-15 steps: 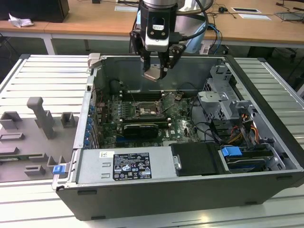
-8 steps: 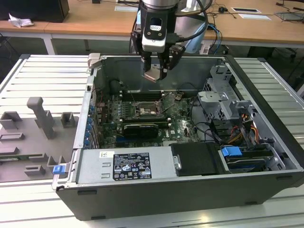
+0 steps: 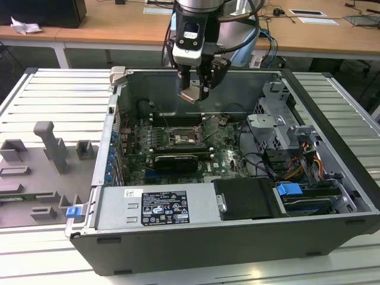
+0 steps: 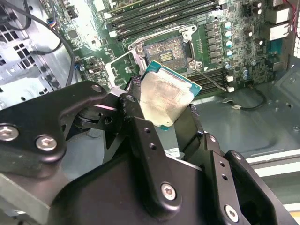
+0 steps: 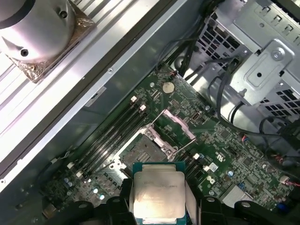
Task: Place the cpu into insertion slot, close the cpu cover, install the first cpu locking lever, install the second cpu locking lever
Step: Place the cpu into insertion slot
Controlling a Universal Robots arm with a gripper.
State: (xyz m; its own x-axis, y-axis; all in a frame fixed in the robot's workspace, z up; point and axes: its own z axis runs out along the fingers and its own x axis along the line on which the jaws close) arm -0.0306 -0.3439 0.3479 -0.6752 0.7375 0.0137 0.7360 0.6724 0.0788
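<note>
While gripper (image 4: 161, 119) clamps cpu (image 4: 165, 96), its lower edge seems hidden.

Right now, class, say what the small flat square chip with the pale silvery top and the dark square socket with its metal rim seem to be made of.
Small flat square chip: apparently a metal lid, pale with dull sheen and scuffs, on a green board-like edge. Dark square socket: likely dark plastic bed, framed by a shiny metal rim.

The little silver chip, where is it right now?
In the exterior view the chip hangs pinched in the gripper, in the air above the open socket on the green board inside the computer case.
</note>
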